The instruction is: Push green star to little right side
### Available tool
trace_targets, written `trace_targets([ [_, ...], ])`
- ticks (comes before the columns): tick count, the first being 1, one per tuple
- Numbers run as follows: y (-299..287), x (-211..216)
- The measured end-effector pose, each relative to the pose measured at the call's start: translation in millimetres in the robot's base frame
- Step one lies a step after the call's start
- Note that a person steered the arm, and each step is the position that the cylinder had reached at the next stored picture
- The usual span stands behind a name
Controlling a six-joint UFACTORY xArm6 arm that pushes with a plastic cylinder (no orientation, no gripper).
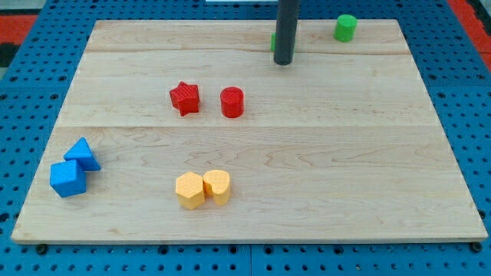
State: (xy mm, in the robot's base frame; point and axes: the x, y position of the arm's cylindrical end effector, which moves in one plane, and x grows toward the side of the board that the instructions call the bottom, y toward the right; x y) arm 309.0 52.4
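Note:
A green block [273,41], mostly hidden behind my rod, peeks out at the rod's left edge near the view's top; its shape cannot be made out. My tip [283,62] rests on the board right in front of it, touching or almost touching. A green cylinder [346,27] stands further to the view's right near the top edge.
A red star [185,97] and a red cylinder [232,102] sit left of centre. A blue triangular block [83,154] and a blue cube [67,178] lie at the lower left. Two yellow blocks [202,188] touch near the bottom. The wooden board [383,169] lies on a blue pegboard.

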Motion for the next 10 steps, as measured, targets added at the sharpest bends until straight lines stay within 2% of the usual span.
trace_targets([
  [2, -37.2, -6.4],
  [3, -23.8, -36.8],
  [4, -26.8, -37.9],
  [7, 52.8, -46.2],
  [8, 64.2, -36.1],
  [10, 70.7, 128.9],
])
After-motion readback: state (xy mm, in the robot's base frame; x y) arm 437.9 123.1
